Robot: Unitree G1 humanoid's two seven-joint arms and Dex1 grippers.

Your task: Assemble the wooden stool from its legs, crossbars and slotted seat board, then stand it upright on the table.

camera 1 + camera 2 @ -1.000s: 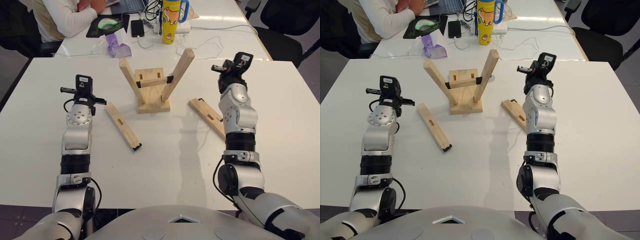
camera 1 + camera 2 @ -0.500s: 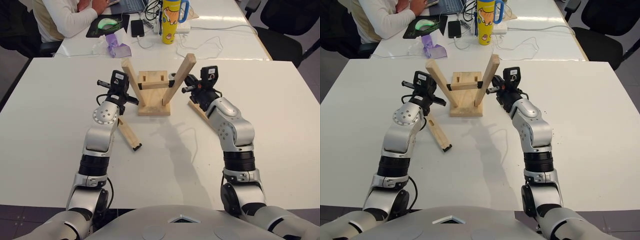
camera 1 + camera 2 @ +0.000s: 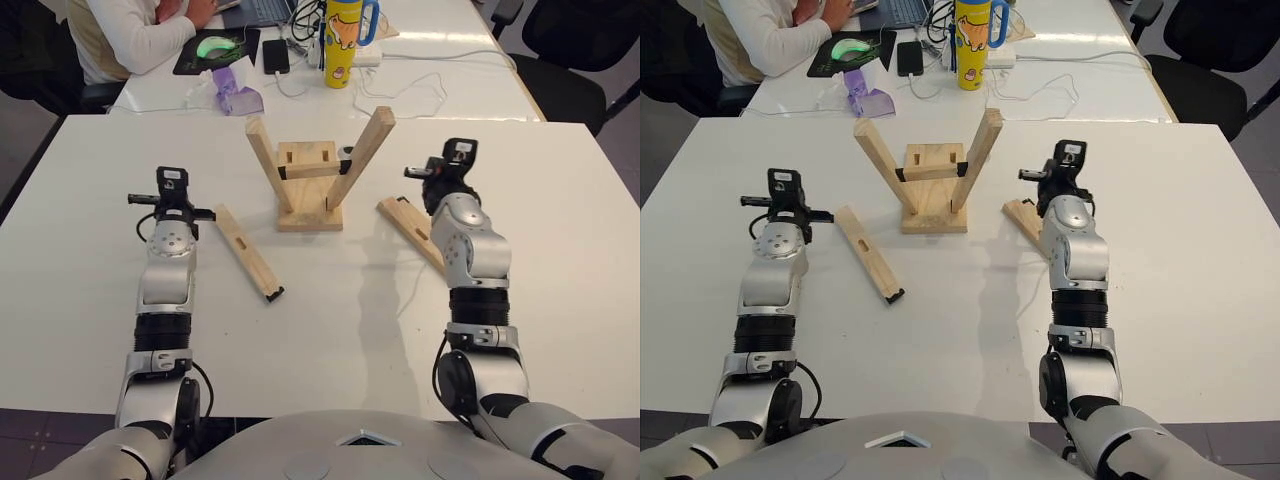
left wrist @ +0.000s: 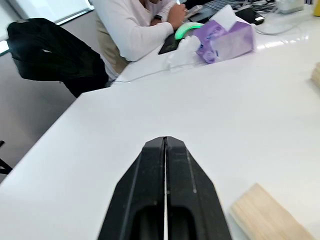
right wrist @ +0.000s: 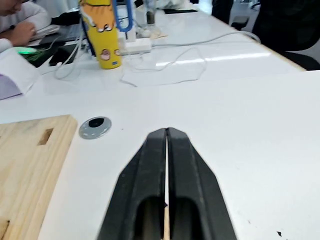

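One loose leg (image 3: 247, 252) lay flat on the white table (image 3: 330, 330), just beside the left gripper (image 4: 165, 143), whose fingers were pressed together on nothing. At mid-table the slotted seat board (image 3: 309, 203) lay flat, with two legs (image 3: 362, 150) splaying up from it, joined by a crossbar (image 3: 310, 171). To its right lay a second loose leg (image 3: 410, 226), the right gripper (image 5: 167, 132) near it, likewise closed and empty.

We hold both arms stretched forward over the table (image 3: 80, 260), one on each side of the half-built stool (image 3: 310, 205). Our left gripper (image 4: 165, 144) sits well to its left, jaws pressed together on nothing. Our right gripper (image 5: 167, 132) sits nearer, on its right, jaws likewise closed and empty.
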